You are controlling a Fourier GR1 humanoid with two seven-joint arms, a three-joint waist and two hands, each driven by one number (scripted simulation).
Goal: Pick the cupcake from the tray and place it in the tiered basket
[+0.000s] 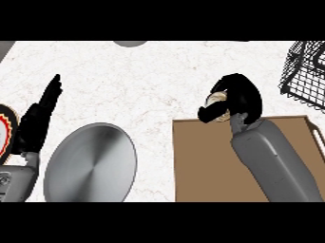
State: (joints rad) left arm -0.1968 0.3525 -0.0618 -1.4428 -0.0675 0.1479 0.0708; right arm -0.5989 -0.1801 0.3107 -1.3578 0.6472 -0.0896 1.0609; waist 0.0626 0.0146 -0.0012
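One hand has the load: the right hand (244, 97) is curled round the cupcake (217, 98), only a pale sliver of it showing, at the far edge of the brown tray (200, 166). The left hand (37, 116) rests open, fingers up, at the view's left beside a round steel plate (91, 163). For a good carry, I judge the cupcake should travel upright and high enough to pass the wire rim of the tiered basket (307, 71), well apart at the desk's (144, 76) far right, the fingers opening only once it sits inside.
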